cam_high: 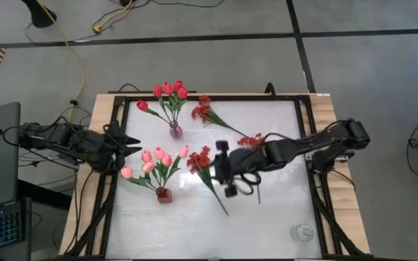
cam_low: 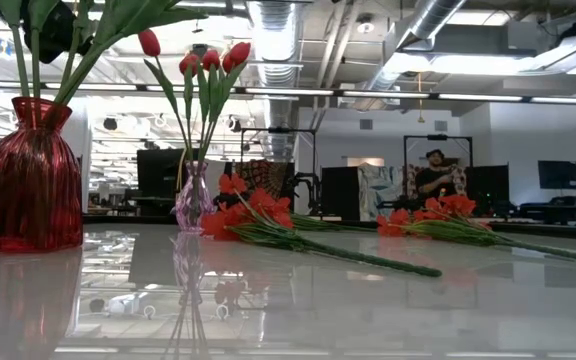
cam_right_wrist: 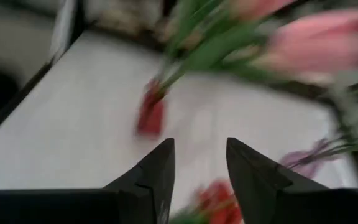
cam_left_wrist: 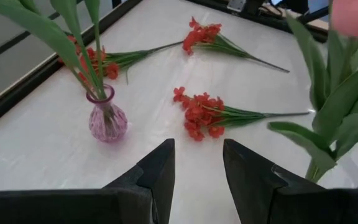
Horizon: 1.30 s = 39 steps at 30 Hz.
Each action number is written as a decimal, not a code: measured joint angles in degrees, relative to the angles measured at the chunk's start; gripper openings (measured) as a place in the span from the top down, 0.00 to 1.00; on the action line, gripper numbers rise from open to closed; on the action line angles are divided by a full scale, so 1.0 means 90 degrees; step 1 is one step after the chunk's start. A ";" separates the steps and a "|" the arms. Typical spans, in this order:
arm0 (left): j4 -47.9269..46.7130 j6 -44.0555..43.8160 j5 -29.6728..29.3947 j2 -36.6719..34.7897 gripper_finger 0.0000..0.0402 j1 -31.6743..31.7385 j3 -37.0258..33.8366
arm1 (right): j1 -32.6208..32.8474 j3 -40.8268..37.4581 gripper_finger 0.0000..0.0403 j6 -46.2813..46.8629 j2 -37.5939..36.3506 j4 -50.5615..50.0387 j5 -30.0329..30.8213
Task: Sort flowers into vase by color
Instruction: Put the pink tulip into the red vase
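Flowers (cam_high: 167, 93) mostly sorted: red and pink tulips stood in vases.
Three red sprays (cam_high: 201, 160) lay loose; right gripper (cam_high: 227, 172) above one, fingers apart, empty; left gripper (cam_high: 125, 142) parted, idle.

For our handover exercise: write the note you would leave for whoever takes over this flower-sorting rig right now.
Left gripper: open, empty, waiting at the table's left edge.
Right gripper: jaws apart, nothing between them, above the red spray at table centre.
Done: red tulips in the purple vase; pink tulips in the red vase.
Left: three red sprays lie loose, this one plus two farther back.
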 joint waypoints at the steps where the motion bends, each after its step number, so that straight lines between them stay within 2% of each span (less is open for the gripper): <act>1: -0.0002 0.0004 -0.0003 0.0000 0.69 0.0001 0.0036 | -0.0063 -0.0203 0.60 0.0097 -0.0089 0.0519 0.0167; 4: 0.0002 0.0030 -0.0016 0.0000 0.69 0.0002 0.0114 | -0.0237 -0.0602 0.64 0.0370 -0.0193 0.1899 0.0743; 6: 0.0006 0.0112 -0.0040 0.0000 0.69 0.0001 0.0124 | -0.0349 -0.0650 0.67 0.0378 -0.0079 0.2390 0.1066; 9: -0.0038 0.0122 -0.0059 0.0000 0.69 0.0000 0.0124 | -0.0551 -0.0651 0.75 0.0344 0.0252 0.2846 0.1249; 14: -0.0232 0.0019 -0.0004 0.0000 0.69 0.0000 0.0124 | -0.0772 -0.0652 0.95 0.0200 0.0412 0.2872 0.1549; 19: -0.0421 -0.0034 -0.0006 0.0000 0.69 0.0000 0.0124 | -0.0884 -0.0651 0.93 0.0109 0.0422 0.3085 0.1694; 26: -0.0430 0.0025 -0.0091 0.0000 0.69 0.0001 0.0124 | -0.0988 -0.0651 0.96 -0.0375 0.0417 0.3634 0.1074; 31: -0.0428 -0.0019 -0.0057 0.0000 0.69 0.0000 0.0124 | -0.0987 -0.0651 0.95 -0.0731 0.0417 0.4304 0.1046; 39: -0.0430 -0.0035 -0.0007 0.0000 0.69 0.0000 0.0124 | -0.1032 -0.0649 0.95 -0.0678 0.0701 0.4484 0.1020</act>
